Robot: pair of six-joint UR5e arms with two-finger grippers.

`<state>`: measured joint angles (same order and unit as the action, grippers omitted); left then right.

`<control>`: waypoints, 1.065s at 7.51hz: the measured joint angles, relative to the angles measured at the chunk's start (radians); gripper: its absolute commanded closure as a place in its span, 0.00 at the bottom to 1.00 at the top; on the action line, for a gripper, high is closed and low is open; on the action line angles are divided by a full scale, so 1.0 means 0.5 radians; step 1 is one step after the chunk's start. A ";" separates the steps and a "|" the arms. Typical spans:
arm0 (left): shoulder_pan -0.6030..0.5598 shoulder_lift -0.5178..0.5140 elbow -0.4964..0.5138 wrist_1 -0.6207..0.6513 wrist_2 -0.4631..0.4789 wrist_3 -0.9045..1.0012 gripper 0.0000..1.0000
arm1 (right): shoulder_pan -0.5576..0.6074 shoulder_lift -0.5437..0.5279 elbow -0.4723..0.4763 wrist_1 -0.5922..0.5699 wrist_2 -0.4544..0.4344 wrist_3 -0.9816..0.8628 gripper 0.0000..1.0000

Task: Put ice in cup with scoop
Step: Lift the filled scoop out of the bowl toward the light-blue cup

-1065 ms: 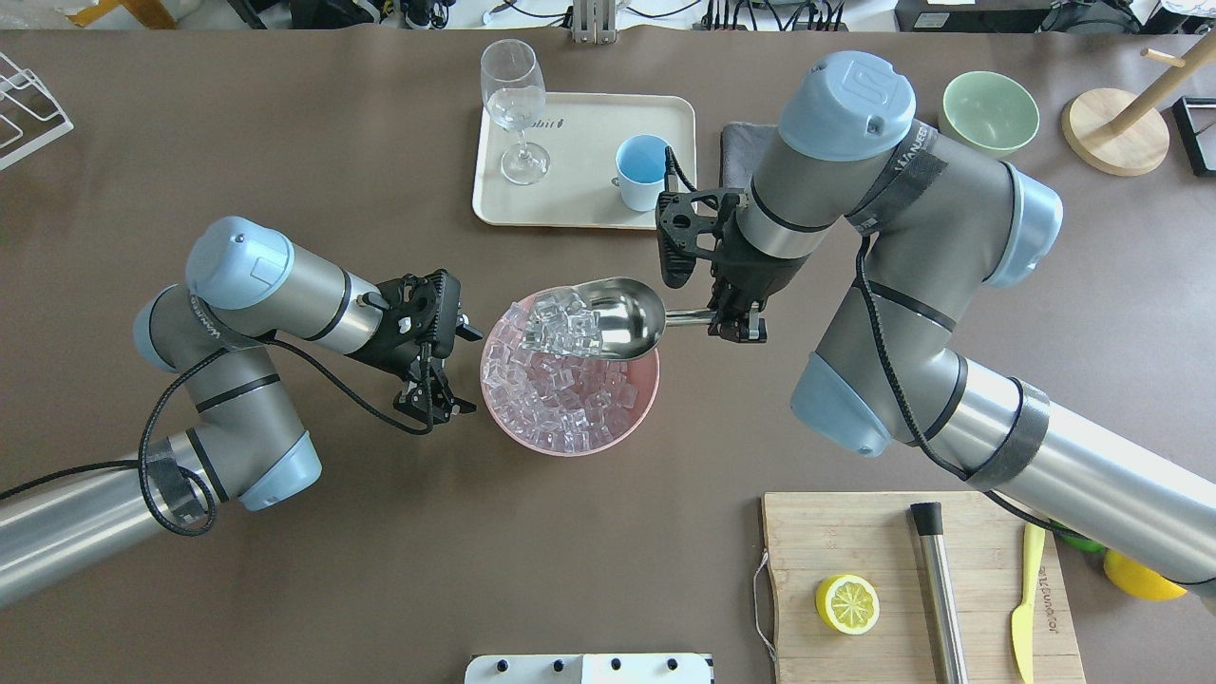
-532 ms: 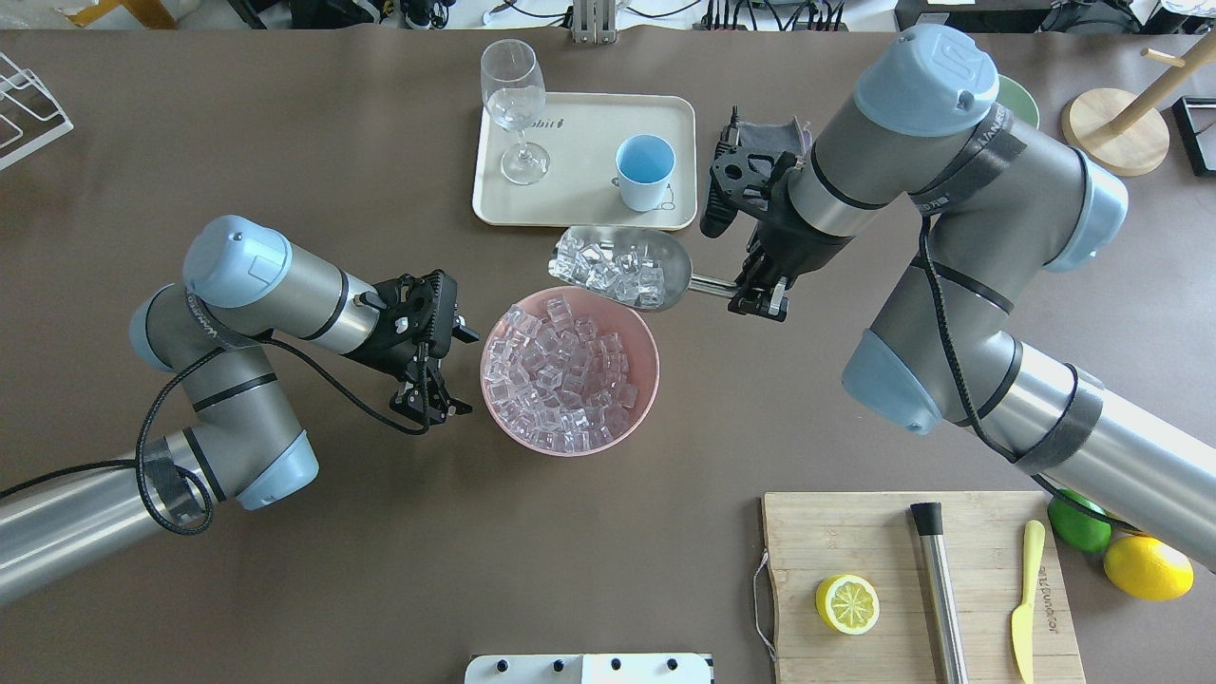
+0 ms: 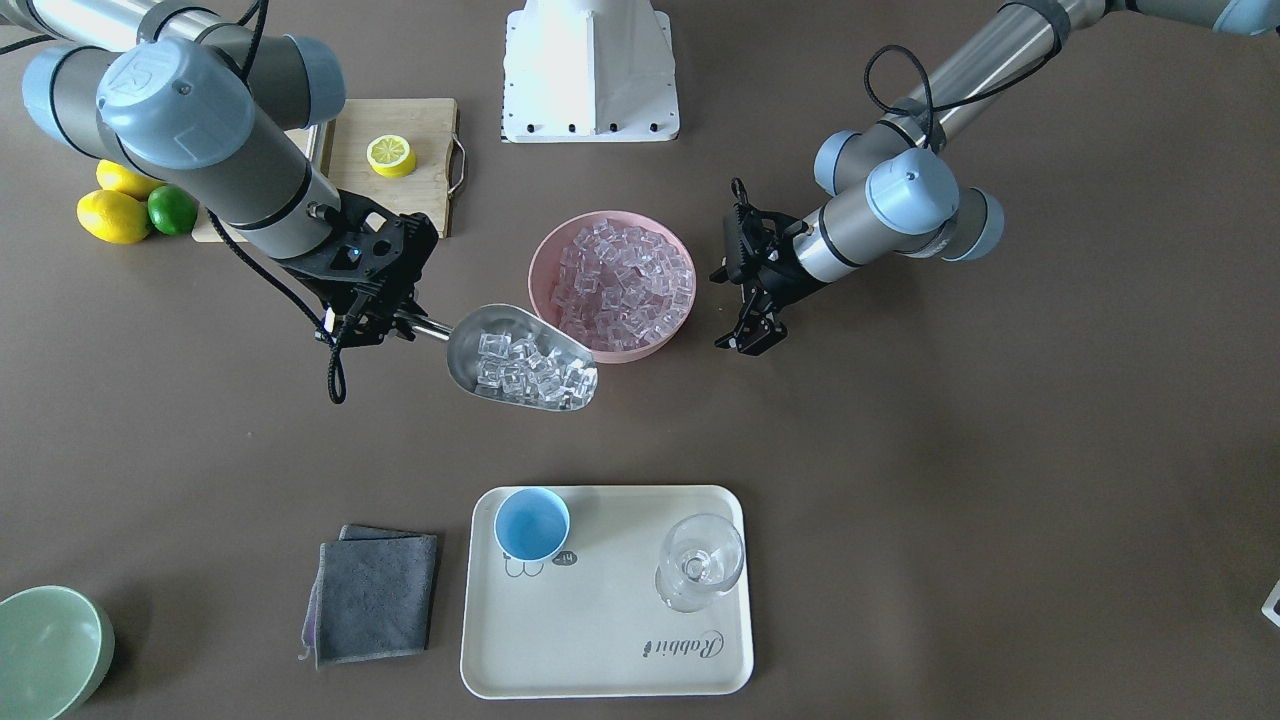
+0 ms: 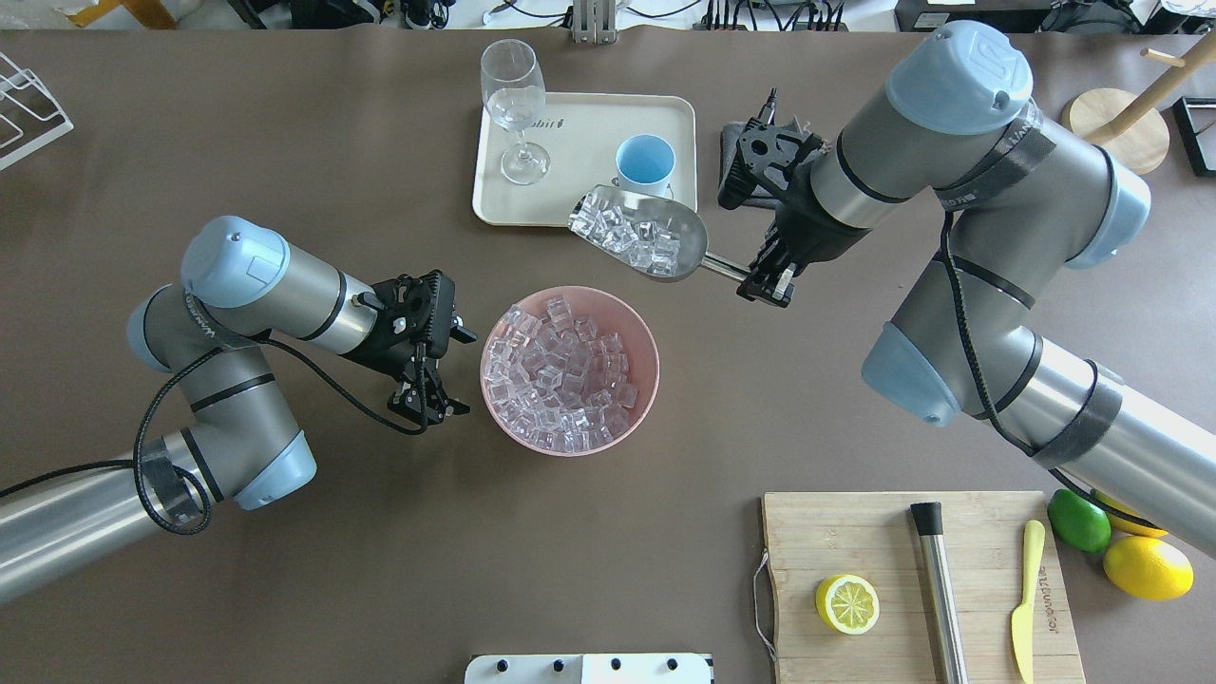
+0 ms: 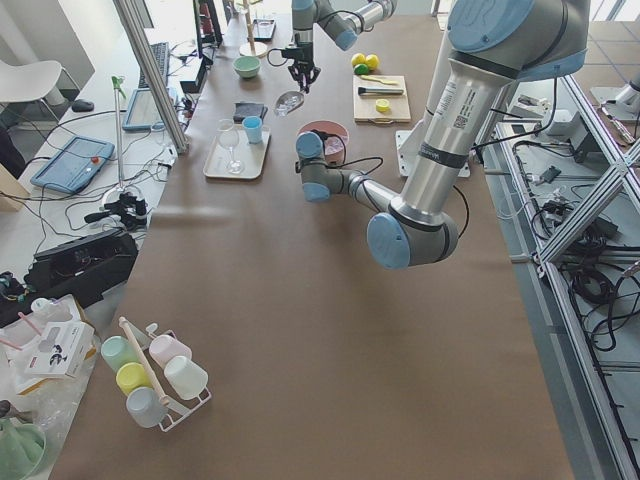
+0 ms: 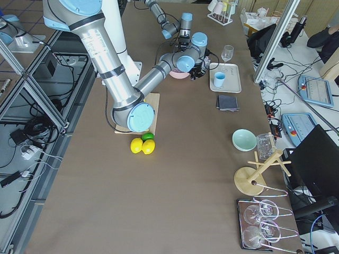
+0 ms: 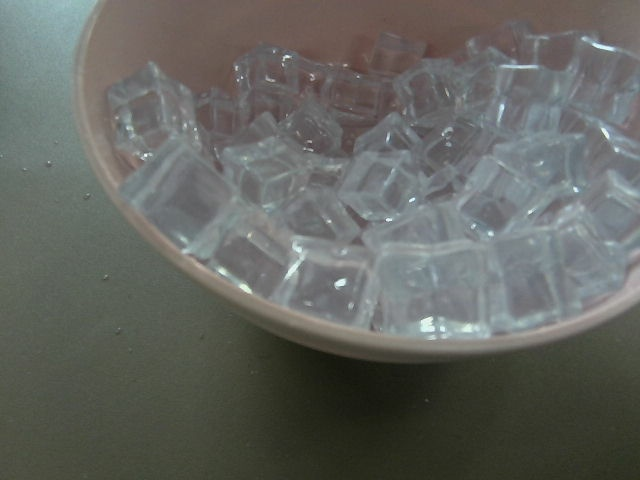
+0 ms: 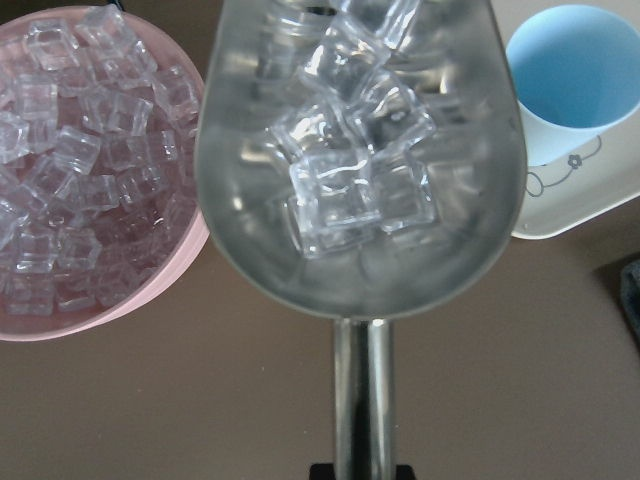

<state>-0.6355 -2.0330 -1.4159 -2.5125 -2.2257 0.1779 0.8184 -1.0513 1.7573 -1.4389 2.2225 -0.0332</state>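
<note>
**Loaded scoop hung short of the cup**

The right tool (image 4: 765, 282) was clamped on the rod handle of the scoop (image 8: 480, 200). The scoop hung above the desk (image 4: 285, 190), between the pink bowl (image 4: 651, 380) and the tray (image 4: 532, 204). Its mouth pointed toward the tray, and the cup (image 4: 645, 160) stood off to one side, not yet under it. A heap of ice (image 8: 355, 190) lay in the trough, and more filled the bowl. The left tool (image 3: 748, 345) stood wide and empty beside the bowl.

The cubes looked hard, slick and loose, so they would likely slide out in a rush once tipped. The trough mouth was wider than the cup. The smooth round handle could twist in the grip, so a hold close to the trough seemed safest. The cup looked light enough to be knocked over.
</note>
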 measured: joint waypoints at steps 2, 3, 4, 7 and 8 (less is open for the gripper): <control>-0.069 0.027 -0.033 0.135 -0.133 0.000 0.02 | 0.064 0.068 -0.010 -0.225 0.003 0.215 1.00; -0.107 0.071 -0.103 0.246 -0.172 0.000 0.02 | 0.079 0.156 -0.035 -0.405 -0.003 0.348 1.00; -0.143 0.126 -0.196 0.373 -0.200 0.000 0.02 | 0.093 0.260 -0.092 -0.568 -0.004 0.453 1.00; -0.258 0.285 -0.493 0.853 -0.309 0.000 0.02 | 0.150 0.636 -0.448 -0.945 0.011 0.533 1.00; -0.285 0.351 -0.618 1.056 -0.321 0.000 0.02 | 0.155 0.724 -0.563 -1.015 0.014 0.528 1.00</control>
<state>-0.7781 -1.8575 -1.7247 -1.9843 -2.3862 0.1779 0.8959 -0.6896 1.4760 -1.9462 2.2294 0.2307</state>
